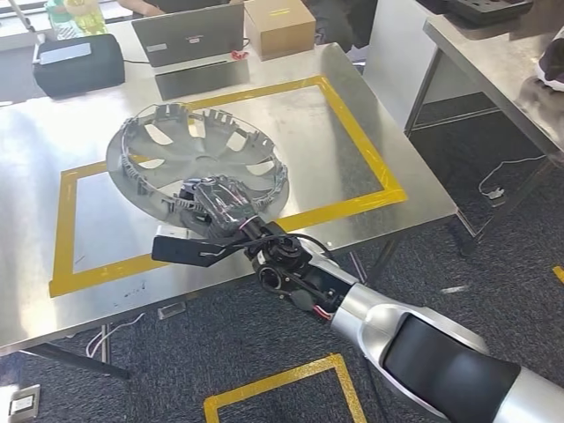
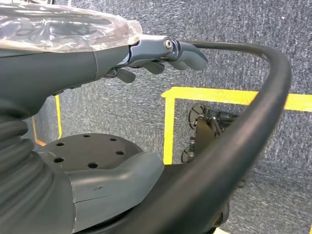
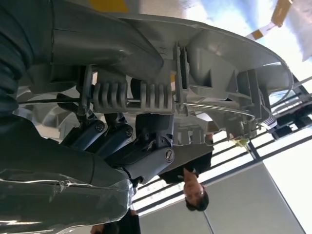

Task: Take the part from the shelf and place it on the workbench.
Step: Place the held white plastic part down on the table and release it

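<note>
Right hand [image 1: 216,204], wrapped in clear plastic film, grips the near rim of the round silver-grey plastic wheel cover [image 1: 199,159], the part of the task. The right wrist view confirms it: the dark fingers [image 3: 147,161] curl round the ribbed inner edge of the part, with the thick grey thumb on the other face, so the rim is pinched between them.

The cover hangs over the steel workbench [image 1: 373,115], partly over each of the two rectangles of yellow tape [image 1: 362,141]. It is tilted, and whether any part of it touches the steel I cannot tell. The disc stretches away from the fingers towards the far side of the bench, so its weight lies beyond the grip rather than under it.

That is what the next move hangs on, I judge: bringing the cover down and level within the tape. A tilted disc held by one edge may drop unevenly when the fingers let go.

Left hand [image 2: 162,53] hangs over the grey carpet floor [image 2: 228,29], well away from the bench; its fingers lie loosely extended and hold nothing. The right hand alone is placed to finish.
</note>
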{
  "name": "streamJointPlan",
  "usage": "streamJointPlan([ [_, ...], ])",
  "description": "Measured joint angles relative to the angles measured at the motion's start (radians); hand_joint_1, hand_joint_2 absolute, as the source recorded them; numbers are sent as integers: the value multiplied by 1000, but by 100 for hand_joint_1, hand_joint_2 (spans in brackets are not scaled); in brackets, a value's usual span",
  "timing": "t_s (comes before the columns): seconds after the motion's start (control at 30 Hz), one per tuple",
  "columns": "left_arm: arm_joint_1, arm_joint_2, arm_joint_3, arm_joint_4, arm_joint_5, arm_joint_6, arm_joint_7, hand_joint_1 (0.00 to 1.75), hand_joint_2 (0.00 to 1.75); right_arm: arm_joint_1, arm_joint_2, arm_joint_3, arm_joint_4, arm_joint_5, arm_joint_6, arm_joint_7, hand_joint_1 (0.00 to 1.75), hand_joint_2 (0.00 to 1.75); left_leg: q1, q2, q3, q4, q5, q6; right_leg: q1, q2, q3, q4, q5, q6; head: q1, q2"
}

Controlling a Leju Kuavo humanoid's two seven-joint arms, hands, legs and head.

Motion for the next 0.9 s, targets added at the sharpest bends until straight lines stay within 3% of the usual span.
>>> streamJointPlan([
  [0.13, -2, 1, -5, 0, 1, -2, -3, 0, 175, -31, 35, 26, 110, 36, -1, 46, 175, 175, 0, 0, 0, 0, 0, 0, 0, 0, 1, -2, 0, 0, 0, 0],
  [0.33, -8, 3, -8, 0, 14, -3, -11, 0, 175, -55, 82, 86, 247, 105, -41, 204, 175, 175, 0, 0, 0, 0, 0, 0, 0, 0, 1, -3, 0, 0, 0, 0],
  [0.7, -4, 9, -18, 0, 41, -11, -20, 0, 175, -68, 103, 144, 403, 148, -97, 432, 175, 175, 0, 1, 0, 0, -1, -1, 0, 1, 1, -4, 0, 0, 0, 0],
  [0.9, -1, 12, -27, 0, 48, -12, -21, 0, 175, -79, 95, 142, 445, 149, -108, 459, 175, 175, 0, 2, 1, 0, -1, -1, 0, 2, 1, -4, 1, 0, 0, 0],
])
